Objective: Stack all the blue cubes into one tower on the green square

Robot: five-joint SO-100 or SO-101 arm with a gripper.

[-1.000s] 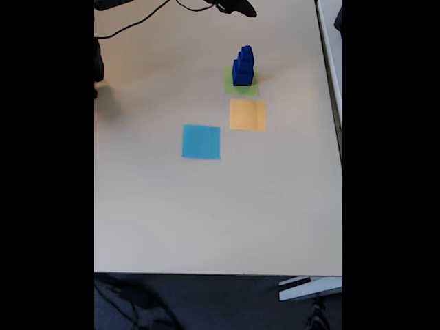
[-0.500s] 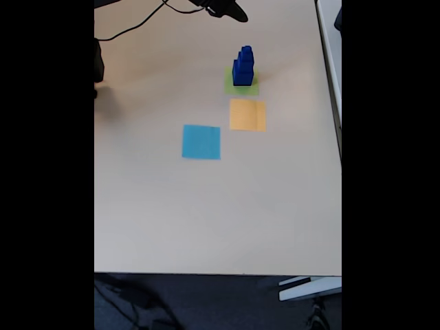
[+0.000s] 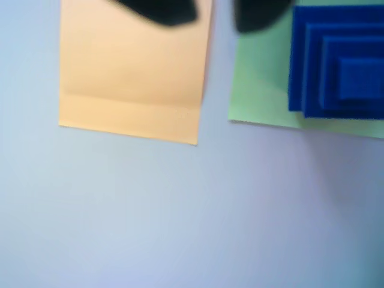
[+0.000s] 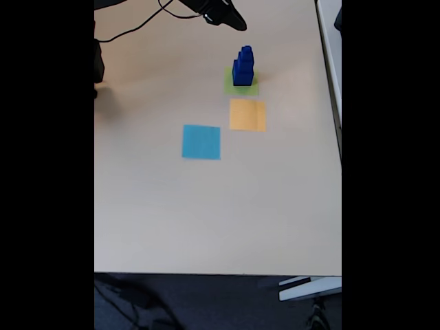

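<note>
We look down in the fixed view from high and far over the whole table [image 4: 206,220], while our wrist view hangs close above, facing straight down, and both share the orange square [image 3: 135,72] [image 4: 247,115], the green square [image 3: 258,90] [image 4: 241,88] and the tower [image 3: 336,60] [image 4: 243,67].

I counted three paper squares on the table [image 4: 172,220]: one green square [image 3: 258,90], one orange square [image 3: 132,78] and one light blue square [image 4: 201,141]. From my wrist view the tower [image 3: 339,63] showed four blue cubes, nested one inside the other. There was one tower.
</note>
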